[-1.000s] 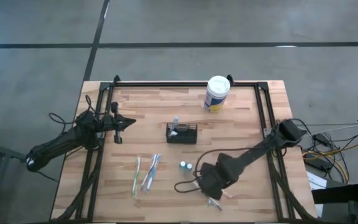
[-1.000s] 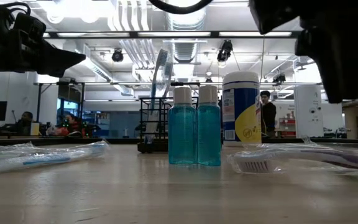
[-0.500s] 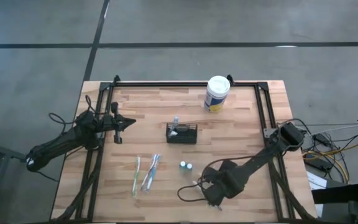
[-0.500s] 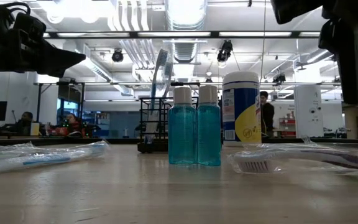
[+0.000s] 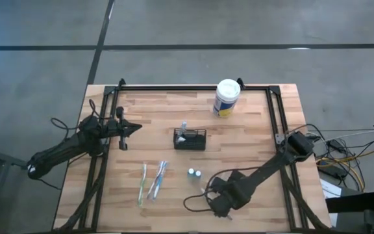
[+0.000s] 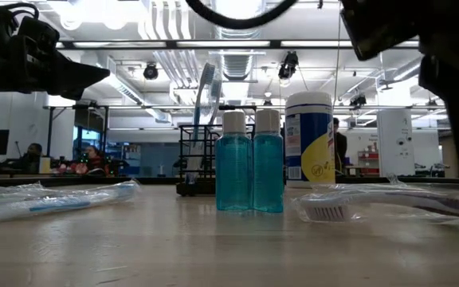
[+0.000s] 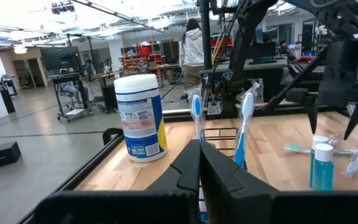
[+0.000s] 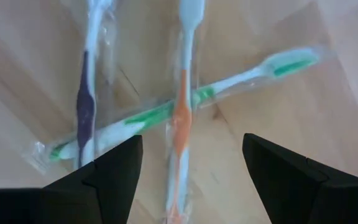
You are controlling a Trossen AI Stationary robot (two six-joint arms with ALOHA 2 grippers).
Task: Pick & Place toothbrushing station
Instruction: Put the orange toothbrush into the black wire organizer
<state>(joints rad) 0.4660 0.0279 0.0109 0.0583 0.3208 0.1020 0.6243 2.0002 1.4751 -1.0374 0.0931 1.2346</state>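
My wooden table (image 5: 252,130) stands on a grey concrete floor (image 5: 37,58) crossed by dark lines. Beyond its far edge, I see bright ceiling lights (image 6: 237,12), exposed ducts, and distant workbenches.

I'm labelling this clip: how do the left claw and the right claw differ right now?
The left claw is shut and empty; the right claw is open. The left claw hangs by the table's left side, aimed toward the black caddy; the right claw points down over wrapped toothbrushes near the front edge. Neither holds anything.
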